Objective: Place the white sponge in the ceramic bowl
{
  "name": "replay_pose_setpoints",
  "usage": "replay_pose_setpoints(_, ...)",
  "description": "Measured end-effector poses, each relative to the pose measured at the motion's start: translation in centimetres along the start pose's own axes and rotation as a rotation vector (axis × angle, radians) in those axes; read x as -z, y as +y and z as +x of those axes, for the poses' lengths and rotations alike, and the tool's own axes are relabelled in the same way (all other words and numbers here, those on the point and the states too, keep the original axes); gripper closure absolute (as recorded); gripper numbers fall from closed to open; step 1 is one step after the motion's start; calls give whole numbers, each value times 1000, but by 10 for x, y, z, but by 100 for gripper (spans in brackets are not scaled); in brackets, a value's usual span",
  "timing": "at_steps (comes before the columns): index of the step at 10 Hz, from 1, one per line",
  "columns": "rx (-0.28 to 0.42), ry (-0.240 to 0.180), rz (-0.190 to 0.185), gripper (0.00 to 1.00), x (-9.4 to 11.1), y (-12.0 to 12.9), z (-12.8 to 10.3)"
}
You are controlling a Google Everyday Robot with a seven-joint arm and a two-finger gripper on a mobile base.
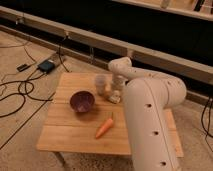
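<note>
The white sponge [115, 98] lies on the wooden table [65, 135], right of the middle and toward the back. The gripper [117, 89] hangs from the white arm [150, 115] directly over the sponge, at or just above its top. The dark purple ceramic bowl [82, 101] sits upright on the table to the left of the sponge, with a gap between them. The bowl looks empty.
A pale translucent cup [101, 83] stands just left of the gripper, behind the bowl. An orange carrot [104, 127] lies in front of the sponge. Cables [20, 92] and a small box [46, 65] lie on the floor to the left. A dark wall runs behind the table.
</note>
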Motion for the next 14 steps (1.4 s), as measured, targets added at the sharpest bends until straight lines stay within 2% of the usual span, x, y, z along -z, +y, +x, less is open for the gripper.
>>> replay_pose_setpoints(1,6,-6,-8,94,11,3,2)
replay_pose_setpoints(2,10,-9,-13,99,20,6,6)
replay_pose_setpoints(6,42,-5,3,100,55,16,39)
replay_pose_setpoints(9,103,4,21,100,80,30,80)
replay_pose_setpoints(11,168,15,10,100,88,57,107)
replay_pose_setpoints(14,271,40,-13,100,84,103,135)
